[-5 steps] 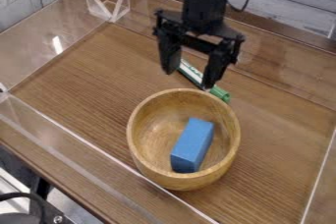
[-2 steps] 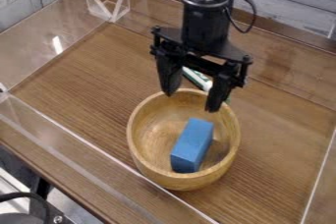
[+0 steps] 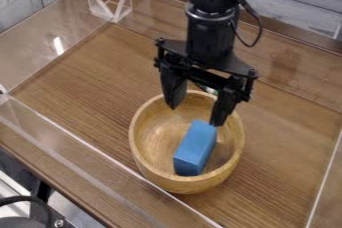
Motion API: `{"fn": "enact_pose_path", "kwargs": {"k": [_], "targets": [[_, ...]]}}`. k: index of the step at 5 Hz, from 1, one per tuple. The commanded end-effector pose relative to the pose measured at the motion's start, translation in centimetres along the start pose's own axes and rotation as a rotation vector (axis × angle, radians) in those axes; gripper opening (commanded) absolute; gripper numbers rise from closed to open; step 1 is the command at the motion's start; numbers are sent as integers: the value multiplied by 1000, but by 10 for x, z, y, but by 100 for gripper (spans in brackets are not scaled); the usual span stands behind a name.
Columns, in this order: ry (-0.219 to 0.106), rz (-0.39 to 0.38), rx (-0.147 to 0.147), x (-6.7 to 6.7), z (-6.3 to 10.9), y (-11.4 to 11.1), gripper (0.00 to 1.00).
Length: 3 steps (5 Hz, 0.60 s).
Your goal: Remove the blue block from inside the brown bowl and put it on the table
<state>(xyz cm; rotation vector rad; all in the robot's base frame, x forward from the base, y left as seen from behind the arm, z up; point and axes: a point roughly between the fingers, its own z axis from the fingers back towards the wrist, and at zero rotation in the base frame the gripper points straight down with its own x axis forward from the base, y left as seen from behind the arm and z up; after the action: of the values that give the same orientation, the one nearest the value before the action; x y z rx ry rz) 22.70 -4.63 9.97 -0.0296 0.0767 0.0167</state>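
Just below the tool [image 3: 202, 99], blue block [image 3: 197, 148]

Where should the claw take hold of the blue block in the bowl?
Across its long sides, near the middle, coming from straight above. The blue block lies tilted inside the brown bowl, whose rim blocks side approaches; the open claw already points down over it.

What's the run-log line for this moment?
gripper: open, pointing down over bowl's far rim | blue block: lying inside brown bowl, not gripped | table: block not yet placed
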Motion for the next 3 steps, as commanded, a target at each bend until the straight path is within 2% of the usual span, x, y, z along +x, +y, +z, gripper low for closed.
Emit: {"fn": "enact_pose_path", "kwargs": {"k": [1, 3], "targets": [[-48, -15, -18, 1, 8, -5, 100], [-36, -25, -29, -2, -2, -9, 100]]}}
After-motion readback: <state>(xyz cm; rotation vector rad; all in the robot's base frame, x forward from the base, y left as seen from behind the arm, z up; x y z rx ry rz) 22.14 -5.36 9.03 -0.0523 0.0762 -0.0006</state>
